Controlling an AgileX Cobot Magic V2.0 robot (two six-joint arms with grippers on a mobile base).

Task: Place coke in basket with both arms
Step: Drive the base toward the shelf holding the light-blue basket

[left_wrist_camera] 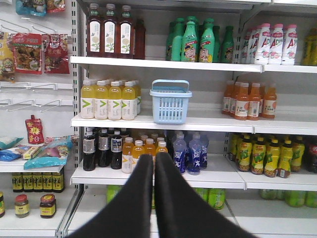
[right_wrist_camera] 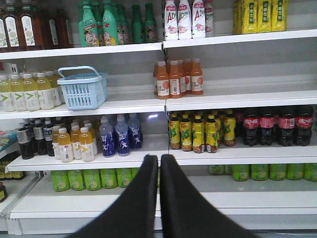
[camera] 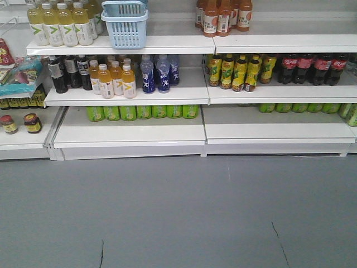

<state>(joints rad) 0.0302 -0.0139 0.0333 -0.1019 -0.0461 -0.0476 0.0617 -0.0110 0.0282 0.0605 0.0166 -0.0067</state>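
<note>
White shelving (camera: 167, 44) fills your view. The light blue basket (left_wrist_camera: 170, 101) sits around the middle of its board beside yellow drinks (left_wrist_camera: 109, 101), likely for easy reach. Left gripper (left_wrist_camera: 154, 158) and right gripper (right_wrist_camera: 159, 157) are pinched together, empty. Can spot the coke bottles on the right.

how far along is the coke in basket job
Nothing looks done: the basket sits on the shelf with no coke showing in it. In hand: nothing; the left gripper and right gripper are both shut and empty, short of the shelf. Left: grab the coke, visible on the right, and place it.
</note>
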